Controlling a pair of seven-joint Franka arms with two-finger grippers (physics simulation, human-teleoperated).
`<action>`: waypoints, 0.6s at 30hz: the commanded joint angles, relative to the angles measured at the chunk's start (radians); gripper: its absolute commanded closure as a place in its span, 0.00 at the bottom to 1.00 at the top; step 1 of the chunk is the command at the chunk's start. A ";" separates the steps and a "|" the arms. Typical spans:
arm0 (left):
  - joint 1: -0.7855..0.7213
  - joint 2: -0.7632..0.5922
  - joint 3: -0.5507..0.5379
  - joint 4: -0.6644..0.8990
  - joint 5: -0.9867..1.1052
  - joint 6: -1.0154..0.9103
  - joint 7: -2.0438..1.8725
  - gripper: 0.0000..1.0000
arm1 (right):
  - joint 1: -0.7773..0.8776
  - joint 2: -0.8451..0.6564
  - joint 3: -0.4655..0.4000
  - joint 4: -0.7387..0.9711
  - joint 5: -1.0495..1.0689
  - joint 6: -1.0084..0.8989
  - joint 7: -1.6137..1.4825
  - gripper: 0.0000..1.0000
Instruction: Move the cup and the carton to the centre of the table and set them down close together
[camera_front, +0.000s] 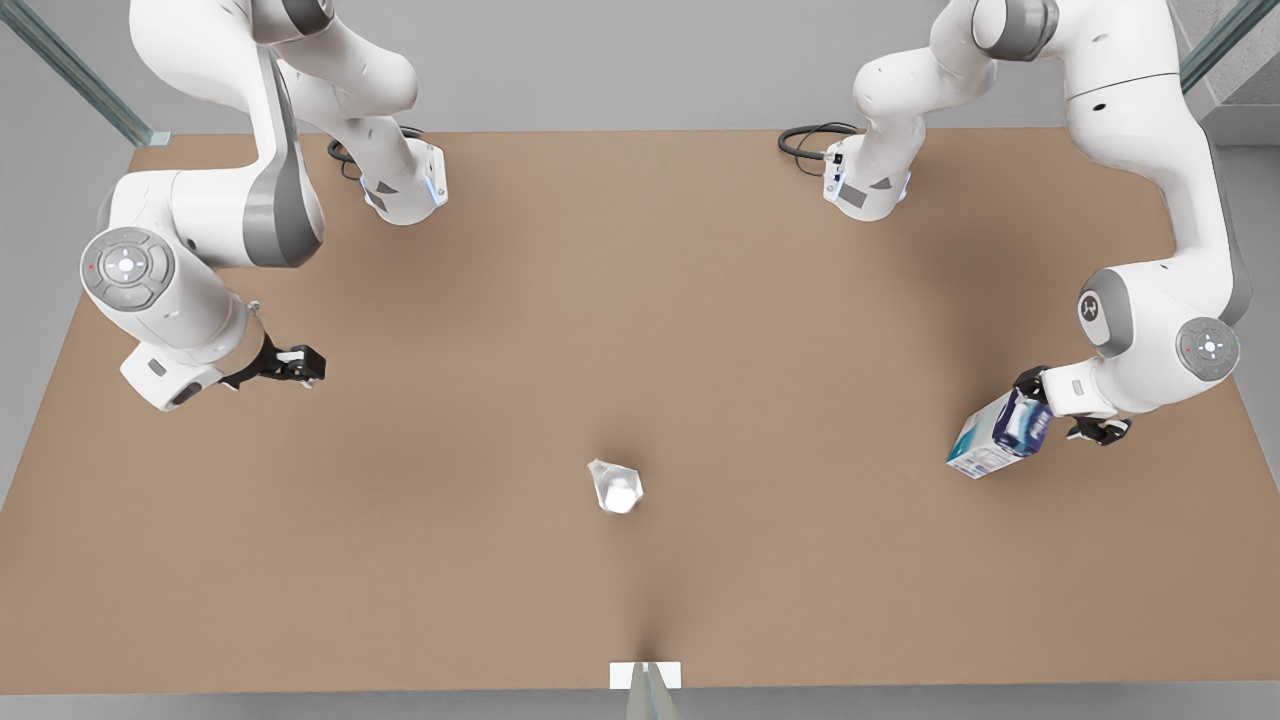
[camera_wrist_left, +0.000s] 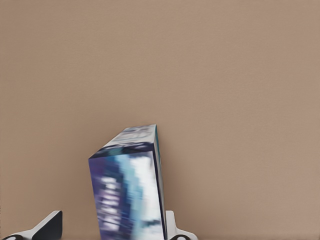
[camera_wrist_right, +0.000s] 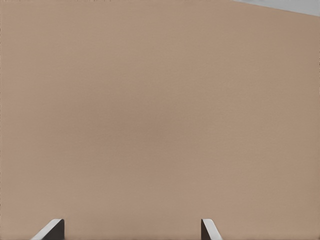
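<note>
The cup (camera_front: 617, 487), small and glassy, stands alone near the middle of the tan table (camera_front: 640, 280), toward its front edge. The blue, white and teal carton (camera_front: 998, 436) is at the front view's right and looks tilted. My left gripper (camera_front: 1064, 408) reaches around the carton's upper end. In the left wrist view the carton (camera_wrist_left: 131, 192) stands between the fingers of that gripper (camera_wrist_left: 111, 227), touching one, with a gap to the other. My right gripper (camera_front: 303, 366) waits open and empty at the front view's left, over bare table in the right wrist view (camera_wrist_right: 127, 231).
Both arm bases (camera_front: 405, 190) (camera_front: 865, 190) sit at the table's back edge with black cables (camera_front: 812, 140) beside them. A small white plate with a post (camera_front: 645, 676) is fixed at the middle of the front edge.
</note>
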 joint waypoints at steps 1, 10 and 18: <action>-0.003 0.000 0.000 0.000 0.003 0.000 0.000 0.01 | 0.000 0.000 0.000 0.000 0.000 0.000 -0.001 0.00; -0.002 0.029 0.002 -0.009 0.003 0.008 -0.006 0.01 | -0.002 0.000 -0.005 0.000 0.000 0.000 -0.001 0.00; 0.003 0.072 0.003 -0.022 0.005 0.011 -0.012 0.01 | 0.000 0.004 -0.006 0.000 0.002 0.000 -0.001 0.00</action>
